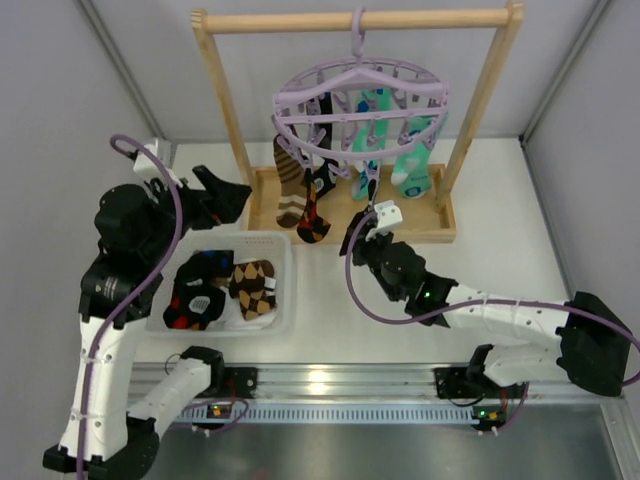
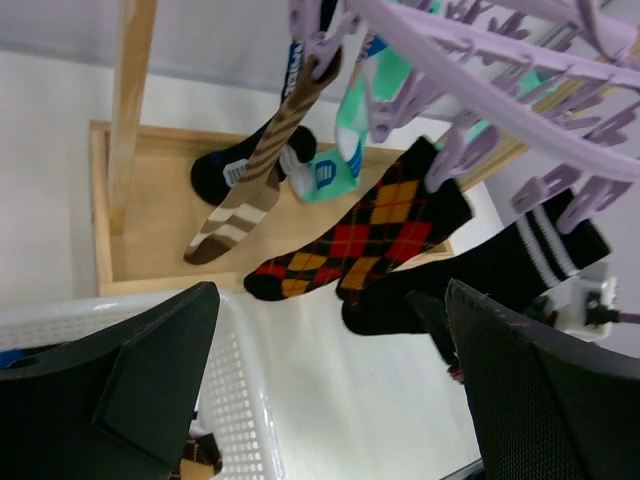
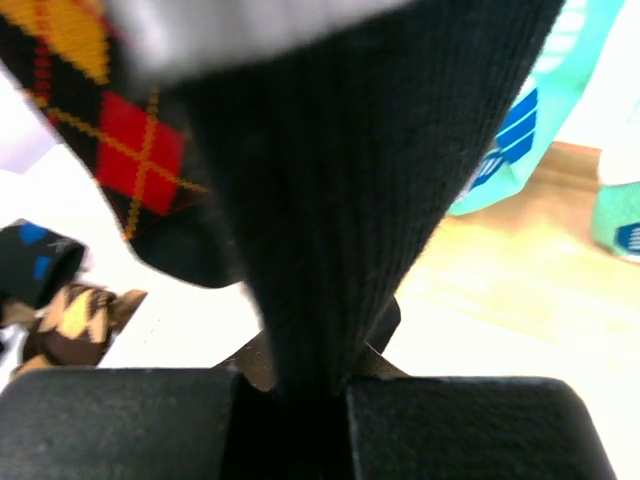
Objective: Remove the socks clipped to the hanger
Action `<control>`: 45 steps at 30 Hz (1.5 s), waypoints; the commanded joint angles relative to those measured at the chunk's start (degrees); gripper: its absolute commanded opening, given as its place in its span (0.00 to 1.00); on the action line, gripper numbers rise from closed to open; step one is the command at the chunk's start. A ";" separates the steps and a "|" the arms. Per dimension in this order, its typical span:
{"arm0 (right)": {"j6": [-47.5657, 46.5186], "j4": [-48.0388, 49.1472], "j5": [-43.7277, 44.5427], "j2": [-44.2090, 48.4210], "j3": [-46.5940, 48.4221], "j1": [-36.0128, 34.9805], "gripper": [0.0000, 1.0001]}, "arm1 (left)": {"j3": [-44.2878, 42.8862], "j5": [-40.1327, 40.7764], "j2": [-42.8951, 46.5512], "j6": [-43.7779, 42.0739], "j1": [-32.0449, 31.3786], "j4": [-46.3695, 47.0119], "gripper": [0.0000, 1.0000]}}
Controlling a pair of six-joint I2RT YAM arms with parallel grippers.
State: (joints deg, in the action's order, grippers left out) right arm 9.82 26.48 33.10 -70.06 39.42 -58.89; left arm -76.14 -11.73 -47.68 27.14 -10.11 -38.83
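The lavender hanger (image 1: 360, 105) hangs by its hook from the wooden rail. Clipped to it are a brown striped sock (image 1: 290, 185), an argyle sock (image 1: 314, 208), a black sock (image 1: 366, 188) and teal-mint socks (image 1: 410, 165). My right gripper (image 1: 360, 236) is shut on the lower end of the black sock (image 3: 350, 200), which runs up from between its fingers (image 3: 480, 425) in the right wrist view. My left gripper (image 1: 238, 196) is open and empty, left of the hanging socks. Its wrist view shows the argyle sock (image 2: 370, 235), the black sock (image 2: 500, 270) and the hanger (image 2: 480, 55) ahead of it.
A white basket (image 1: 284, 300) by the left arm holds several socks, argyle and dark ones. The wooden frame (image 1: 225, 110) stands on a wooden base tray (image 1: 440, 215) at the back. Grey walls close in both sides.
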 commanded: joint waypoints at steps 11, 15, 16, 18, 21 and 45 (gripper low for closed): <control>5.11 4.19 7.85 -0.60 0.66 -8.43 0.00 | -25.54 44.33 -26.04 -7.27 -50.62 2.27 0.98; 5.64 4.72 7.77 1.07 -1.27 -9.57 0.00 | -32.30 46.78 -33.08 -9.73 -50.71 2.00 0.98; 5.64 4.55 7.68 1.50 -1.45 -9.66 0.00 | -32.93 47.40 -35.35 -9.91 -50.62 2.00 0.98; 5.47 3.94 7.68 1.94 -1.63 -9.75 0.00 | -34.68 50.29 -37.39 -10.43 -50.62 2.00 0.98; 5.56 3.58 7.59 2.82 -1.89 -9.92 0.00 | -36.88 51.80 -40.64 -10.96 -50.62 2.09 0.98; 4.24 4.11 7.85 1.25 -1.45 -11.68 0.00 | -40.76 53.47 -47.50 -10.35 -49.39 2.09 0.78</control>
State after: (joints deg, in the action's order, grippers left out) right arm 14.52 27.90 40.49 -68.14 37.87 -68.82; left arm -114.65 40.82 -95.15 16.60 -60.20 -39.40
